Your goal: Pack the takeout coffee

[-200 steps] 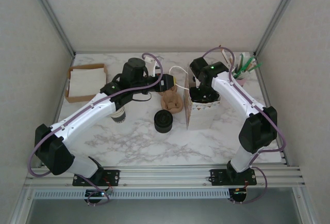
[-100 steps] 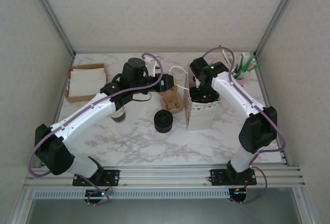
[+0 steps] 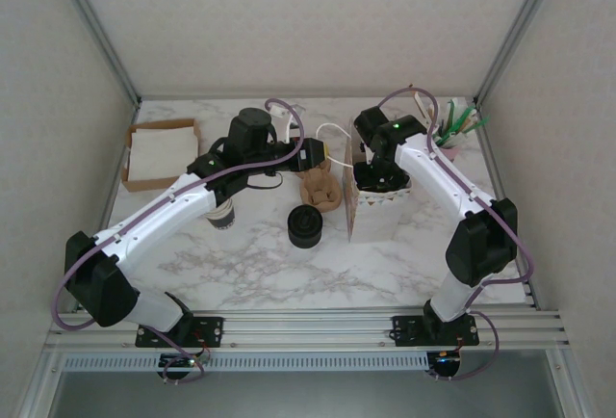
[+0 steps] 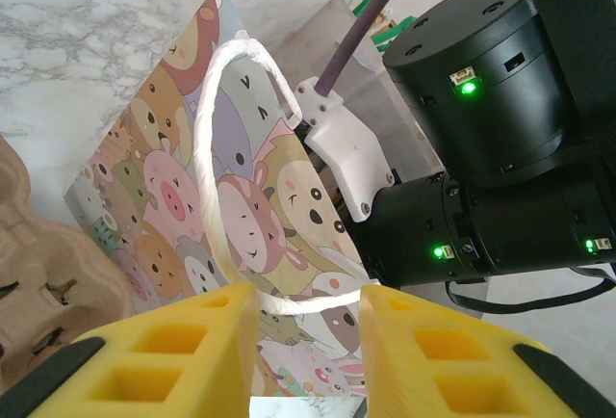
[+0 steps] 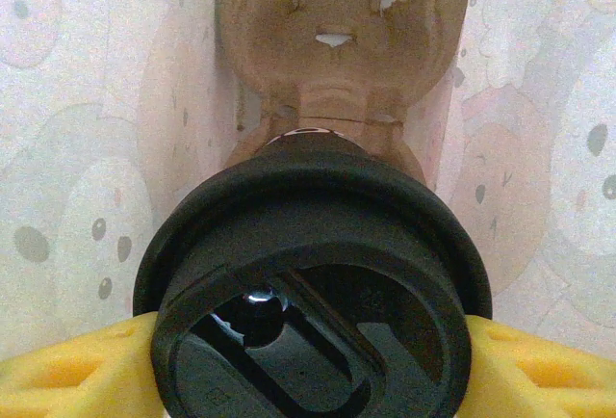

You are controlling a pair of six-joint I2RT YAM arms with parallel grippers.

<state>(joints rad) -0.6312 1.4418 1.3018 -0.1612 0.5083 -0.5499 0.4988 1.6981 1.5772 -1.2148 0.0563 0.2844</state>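
1. Mid-worktop I see a pulp carrier [image 3: 319, 190] and a black lid stack [image 3: 306, 225], both just beside the printed bag [image 3: 377, 216]. A cup stack [image 3: 223, 214] stands further toward the left edge.
2. Left gripper [image 4: 306, 341]: jaws apart, with the bag's white handle [image 4: 207, 148] crossing between them, not pinched.
3. Right gripper [image 5: 306, 365]: clenched on the takeout coffee [image 5: 308, 274], lid on, inside the bag. A second carrier [image 5: 337, 42] lies beyond it in there.

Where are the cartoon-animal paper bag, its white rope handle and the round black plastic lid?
cartoon-animal paper bag [image 4: 159, 187]: left wrist view, on its printed side panel.
white rope handle [image 4: 205, 139]: left wrist view, on the loop's left strand.
round black plastic lid [image 5: 313, 211]: right wrist view, on its raised rim.
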